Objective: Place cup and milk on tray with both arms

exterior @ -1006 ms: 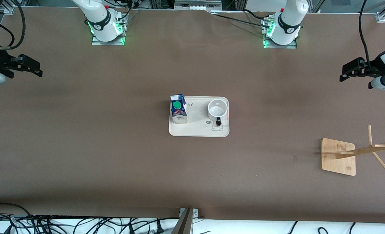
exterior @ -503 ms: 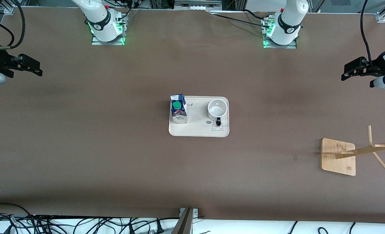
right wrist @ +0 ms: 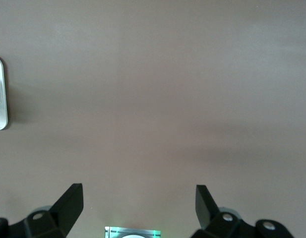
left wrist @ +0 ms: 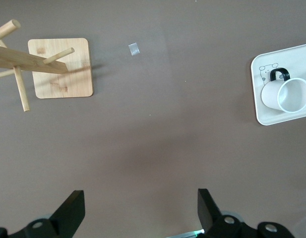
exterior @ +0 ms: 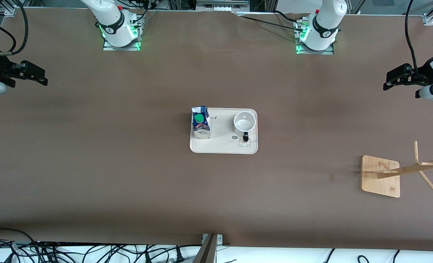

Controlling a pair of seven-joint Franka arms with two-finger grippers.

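Tray (exterior: 223, 146), cream, frame centre: milk (exterior: 201, 126), blue-white carton with green cap, upright; cup (exterior: 244, 122), white, black handle, upright beside it. Left gripper (exterior: 393, 78), frame's right edge, and right gripper (exterior: 35, 76), frame's left edge: both released, empty, waiting. Risk judged slight: a returning arm could topple the carton.
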